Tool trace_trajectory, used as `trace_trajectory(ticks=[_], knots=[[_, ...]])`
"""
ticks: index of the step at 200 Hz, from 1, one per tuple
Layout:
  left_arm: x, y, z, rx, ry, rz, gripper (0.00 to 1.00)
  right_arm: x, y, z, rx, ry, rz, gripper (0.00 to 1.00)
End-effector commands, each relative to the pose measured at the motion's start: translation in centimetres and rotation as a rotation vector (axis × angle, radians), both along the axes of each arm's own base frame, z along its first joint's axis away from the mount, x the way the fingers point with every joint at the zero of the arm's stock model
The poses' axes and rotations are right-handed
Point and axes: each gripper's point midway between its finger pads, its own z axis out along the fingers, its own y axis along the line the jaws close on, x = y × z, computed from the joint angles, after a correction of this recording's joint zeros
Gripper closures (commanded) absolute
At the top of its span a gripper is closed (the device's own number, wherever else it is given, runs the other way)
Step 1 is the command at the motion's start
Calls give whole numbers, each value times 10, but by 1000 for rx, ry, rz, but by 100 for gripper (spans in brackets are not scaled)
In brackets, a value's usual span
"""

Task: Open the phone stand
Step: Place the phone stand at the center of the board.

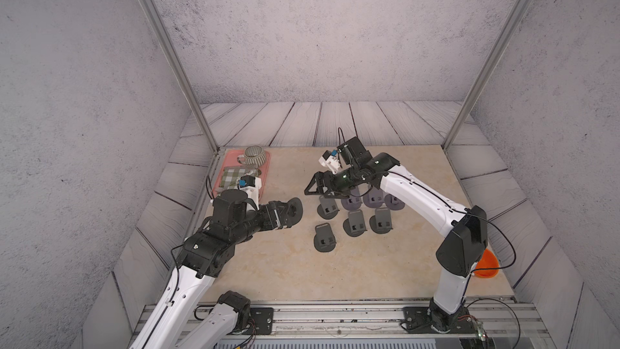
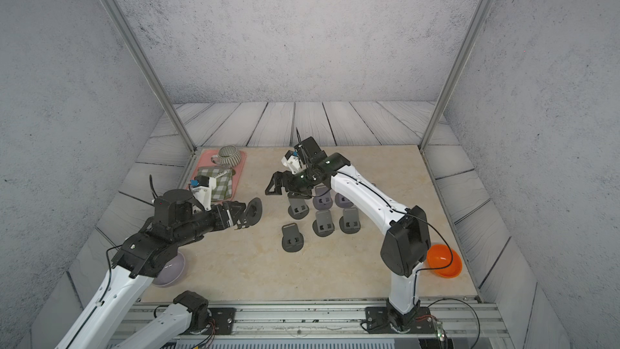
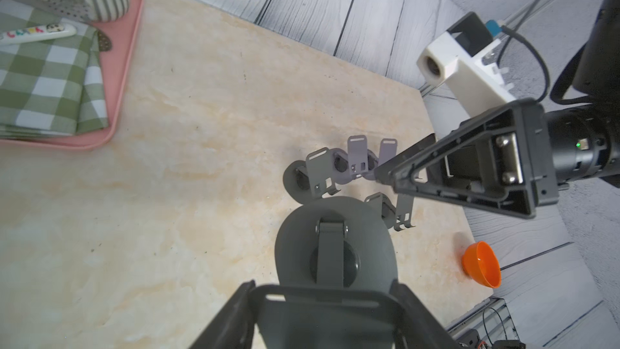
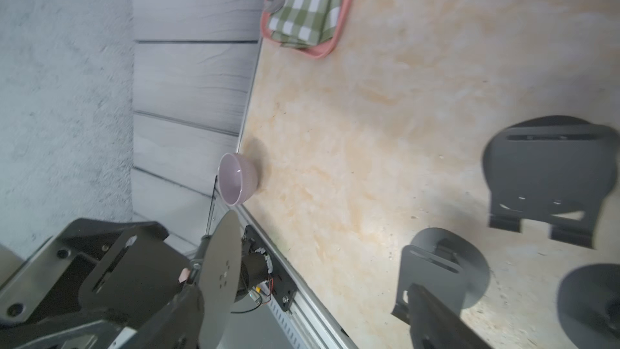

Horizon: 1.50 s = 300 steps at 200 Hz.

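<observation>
— Where was the stand [image 3: 335, 229]?
— Pinched in the left end effector [image 1: 287, 213], disc forward, clear of the surface [image 1: 268, 263].
— The right end effector [image 1: 317, 189]?
— Spread, empty, just ahead, hanging over other stands [image 1: 355, 223]. A tray [image 3: 127, 72] lay beside the left.

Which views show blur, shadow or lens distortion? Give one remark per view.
Right wrist view: the upright phone stand is smeared by blur; the lilac bowl throws a soft shadow. Left wrist view: the held phone stand looks sharp. In both top views: frame posts splay outward, wide-angle distortion.
</observation>
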Motion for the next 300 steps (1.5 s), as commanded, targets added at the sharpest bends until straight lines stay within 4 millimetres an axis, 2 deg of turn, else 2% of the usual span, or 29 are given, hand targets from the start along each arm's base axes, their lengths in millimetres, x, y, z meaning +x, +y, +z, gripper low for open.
trace_trajectory(ticks=[1,69,118,164,182,250,300], knots=[[3,8,2,51,5,28,49,-4,-22,12,-58,-78,-29,1],[25,22,-34,211,106,110,48,-25,-63,22,-151,-162,-53,1],[52,31,-53,316,132,194,46,-49,-94,23,-181,-188,-93,1],[87,25,-71,392,126,258,45,-68,-120,20,-217,-196,-128,1],[102,16,-82,401,126,260,45,-73,-130,20,-241,-205,-144,1],[140,-16,-142,474,227,224,45,-88,-170,23,-328,-257,-219,1],[157,-24,-153,547,196,241,45,-97,-188,26,-355,-283,-256,1]])
